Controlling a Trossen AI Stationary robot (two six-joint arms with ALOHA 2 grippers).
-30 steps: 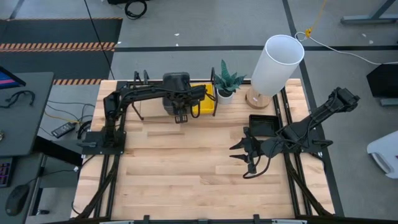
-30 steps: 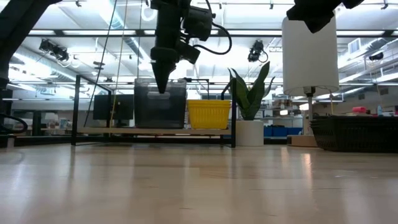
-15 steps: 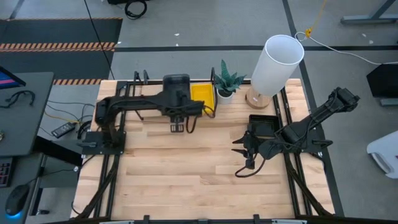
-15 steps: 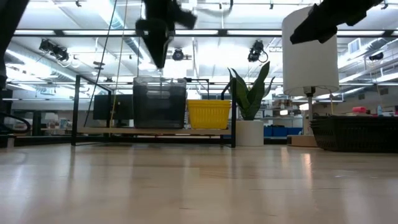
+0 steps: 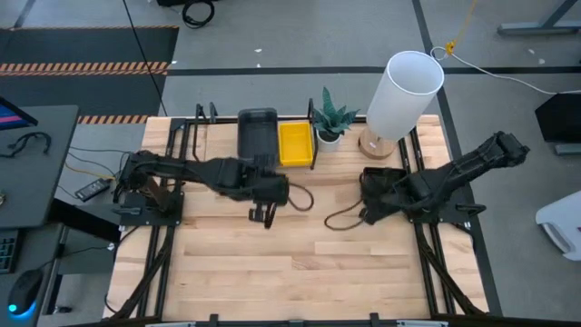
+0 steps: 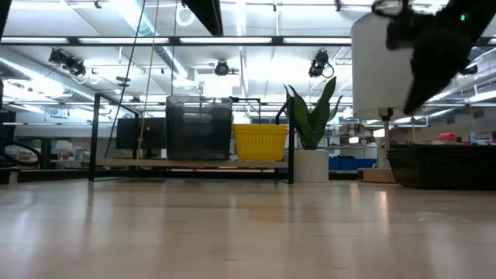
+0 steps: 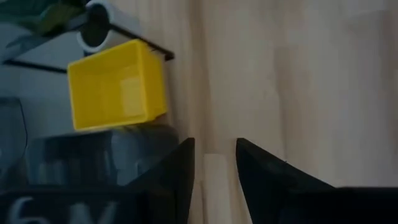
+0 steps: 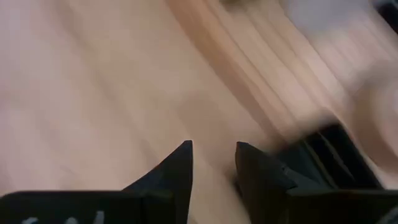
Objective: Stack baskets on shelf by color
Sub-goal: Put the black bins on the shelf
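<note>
A dark grey basket [image 5: 257, 134] [image 6: 199, 128] and a yellow basket [image 5: 294, 143] [image 6: 260, 142] stand side by side on the shelf [image 6: 194, 163] at the table's far edge. The grey one rises higher. A black basket [image 5: 386, 177] [image 6: 442, 167] sits on the tabletop at the right, partly under my right arm. My left gripper [image 5: 263, 216] [image 7: 214, 146] hangs over bare wood, nearer than the shelf, its fingers a narrow gap apart. My right gripper [image 5: 366, 202] [image 8: 214, 146] is beside the black basket's near left corner, also with a narrow gap, holding nothing.
A tall white lamp [image 5: 404, 91] [image 6: 385, 66] and a plant in a white pot [image 5: 331, 123] [image 6: 310, 147] stand at the far right, next to the shelf. A dark cable loop [image 5: 331, 218] lies beside my right gripper. The table's near half is bare wood.
My left gripper has drawn back from above the grey basket on the shelf toward the table's near edge and has risen to the top edge of the low view. My right gripper has swung toward the far right, up to the black basket. The baskets have stayed in place.
</note>
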